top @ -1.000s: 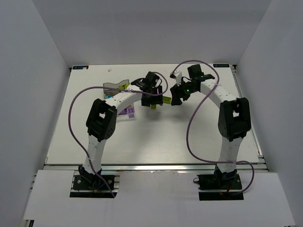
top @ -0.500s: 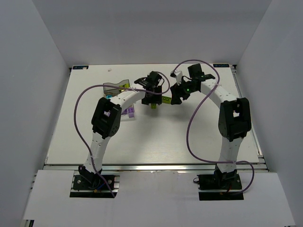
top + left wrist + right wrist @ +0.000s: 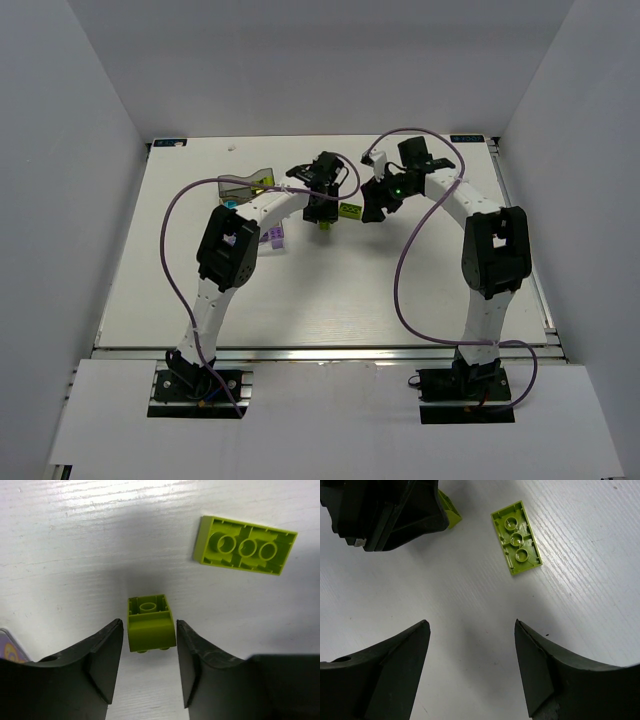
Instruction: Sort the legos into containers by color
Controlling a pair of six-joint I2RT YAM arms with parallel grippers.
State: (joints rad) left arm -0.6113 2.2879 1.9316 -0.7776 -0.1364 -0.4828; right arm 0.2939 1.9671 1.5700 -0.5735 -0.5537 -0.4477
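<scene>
A small lime brick [image 3: 149, 619] sits tipped so that we see its hollow underside, its studs pointing away from the wrist. It is right between the fingers [image 3: 107, 655] of the left gripper [image 3: 149, 630], near the middle of the table [image 3: 330, 290]. The fingers flank it closely, with only a thin sliver showing on each side, and they do not pinch it yet.

Near it, apart from both grippers, a flat lime plate [image 3: 245, 545] lies upside down on the table.

The right gripper [image 3: 470, 625] hangs over bare table just short of that plate, fingers spread wide and holding nothing.

Further left, partly hidden behind the left arm, we see the containers [image 3: 240, 185]. The smoky grey one is at the far end, and purple legos [image 3: 272, 238] show at the near end.
</scene>
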